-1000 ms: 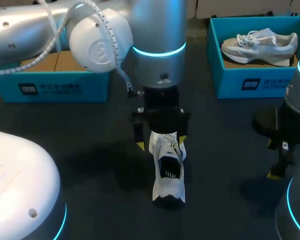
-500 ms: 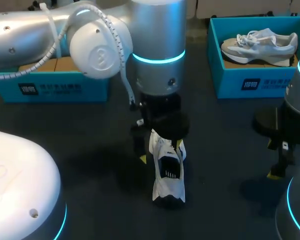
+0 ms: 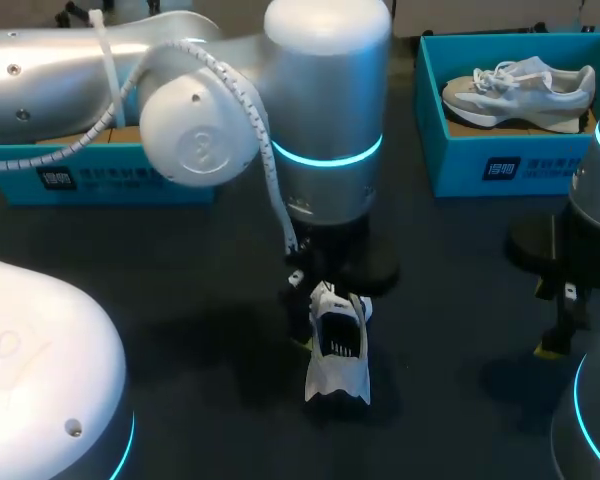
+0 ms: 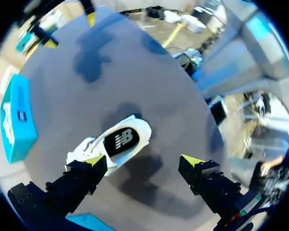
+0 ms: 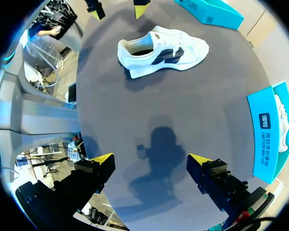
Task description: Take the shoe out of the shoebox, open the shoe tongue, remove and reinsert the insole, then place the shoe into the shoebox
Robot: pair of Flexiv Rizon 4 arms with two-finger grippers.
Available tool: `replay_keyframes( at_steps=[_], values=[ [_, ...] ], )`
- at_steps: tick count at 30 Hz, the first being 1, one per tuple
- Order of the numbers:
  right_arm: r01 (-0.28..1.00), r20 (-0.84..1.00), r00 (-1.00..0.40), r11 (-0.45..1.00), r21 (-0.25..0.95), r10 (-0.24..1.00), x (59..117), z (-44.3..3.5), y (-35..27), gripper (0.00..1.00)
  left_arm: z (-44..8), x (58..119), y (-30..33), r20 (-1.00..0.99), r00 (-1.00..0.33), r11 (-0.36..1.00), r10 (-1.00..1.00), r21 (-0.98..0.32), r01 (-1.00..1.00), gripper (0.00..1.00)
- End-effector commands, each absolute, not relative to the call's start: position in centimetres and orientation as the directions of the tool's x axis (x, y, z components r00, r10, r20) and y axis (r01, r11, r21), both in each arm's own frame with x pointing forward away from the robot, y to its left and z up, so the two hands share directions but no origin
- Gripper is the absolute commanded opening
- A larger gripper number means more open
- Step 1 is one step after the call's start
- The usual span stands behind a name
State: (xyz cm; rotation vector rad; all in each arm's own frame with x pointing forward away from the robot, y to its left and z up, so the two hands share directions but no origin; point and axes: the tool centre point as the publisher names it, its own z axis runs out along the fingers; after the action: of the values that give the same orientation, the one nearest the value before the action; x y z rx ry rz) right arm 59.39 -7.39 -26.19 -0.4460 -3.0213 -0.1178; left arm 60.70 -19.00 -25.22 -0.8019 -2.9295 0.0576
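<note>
Head view is showing me the dark table point(image 3: 180, 270), and my left arm point(image 3: 320, 110) is hanging over its middle, pointing straight down. My right arm point(image 3: 590, 210) is standing at the table's edge, well apart from the work. Two teal shoeboxes are sitting at the far side: one shoebox point(image 3: 100, 178) is lying behind the left arm, and the other shoebox point(image 3: 510, 165) is sitting well beyond the right claw point(image 3: 552, 345) with a grey shoe point(image 3: 520, 88) resting inside it.

The white shoe point(image 3: 338, 345) is lying out on the table, outside both boxes, directly under the left wrist. On the left wrist view, the left claw point(image 4: 143, 162) is spreading wide over it. The shoe point(image 4: 113, 144) is sitting just ahead of one finger, and nothing is being pinched. On the right wrist view, the right claw point(image 5: 151, 159) is gaping wide over bare table, gripping nothing, with the white shoe point(image 5: 161, 50) lying well ahead of it.
</note>
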Motion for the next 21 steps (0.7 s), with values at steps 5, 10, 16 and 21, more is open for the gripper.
replay_keyframes(
  at_steps=[5,10,16,21],
  values=[
    [0.291,0.094,-0.954,0.955,0.064,0.284,59.3,-26.3,-7.4,1.00,-28.2,59.6,-19.6,0.105,-0.920,0.925,0.378,-0.083,0.371,1.00],
    [0.291,0.094,-0.954,0.955,0.064,0.284,59.3,-26.3,-7.4,1.00,-29.6,59.3,-19.3,0.109,-0.928,0.932,0.357,-0.112,0.345,1.00],
    [0.291,0.094,-0.954,0.955,0.064,0.284,59.3,-26.3,-7.4,1.00,-31.4,58.9,-19.3,0.107,-0.933,0.936,0.344,-0.120,0.332,1.00],
    [0.291,0.094,-0.954,0.955,0.064,0.284,59.3,-26.3,-7.4,1.00,-32.5,58.8,-19.6,0.095,-0.952,0.953,0.292,-0.108,0.282,1.00]
  ],
)
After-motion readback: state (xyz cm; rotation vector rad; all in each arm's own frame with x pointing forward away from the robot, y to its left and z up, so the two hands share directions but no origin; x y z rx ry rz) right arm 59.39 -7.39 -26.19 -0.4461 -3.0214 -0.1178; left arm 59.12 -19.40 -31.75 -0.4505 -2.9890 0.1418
